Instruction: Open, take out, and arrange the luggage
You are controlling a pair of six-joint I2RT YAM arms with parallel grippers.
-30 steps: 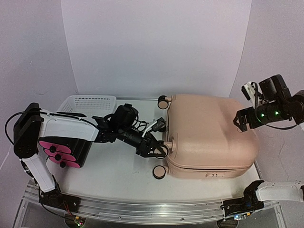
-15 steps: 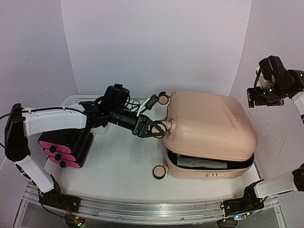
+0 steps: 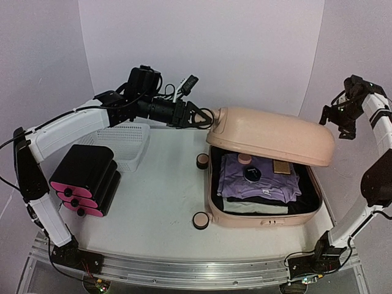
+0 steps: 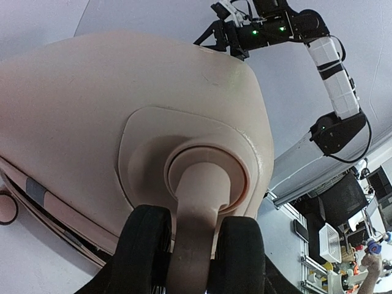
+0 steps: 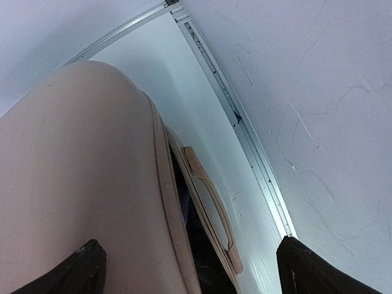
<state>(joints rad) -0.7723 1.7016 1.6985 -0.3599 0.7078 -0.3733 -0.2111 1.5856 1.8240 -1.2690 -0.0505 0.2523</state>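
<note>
The beige-pink luggage (image 3: 272,138) lies at the right of the table with its lid raised at a slant. Inside the lower shell (image 3: 263,218) I see folded purple clothes (image 3: 236,179), a round black item (image 3: 252,174) and a small brown one (image 3: 282,166). My left gripper (image 3: 199,117) is shut on a wheel at the lid's left corner; the left wrist view shows that wheel's beige stem (image 4: 199,202) close up. High at the far right my right gripper (image 3: 335,119) hangs open over the lid (image 5: 79,171) and the side handle (image 5: 211,202).
A white mesh basket (image 3: 125,144) stands at the back left. In front of it lies a black box with pink drawer fronts (image 3: 86,177). Two luggage wheels (image 3: 203,161) (image 3: 199,220) stick out on the shell's left side. A curved white backdrop rises behind.
My left gripper has lifted the lid by its wheel, up and back, from slightly ajar to half raised, baring the contents. The right gripper shifted at about the same height, still at the far right.
</note>
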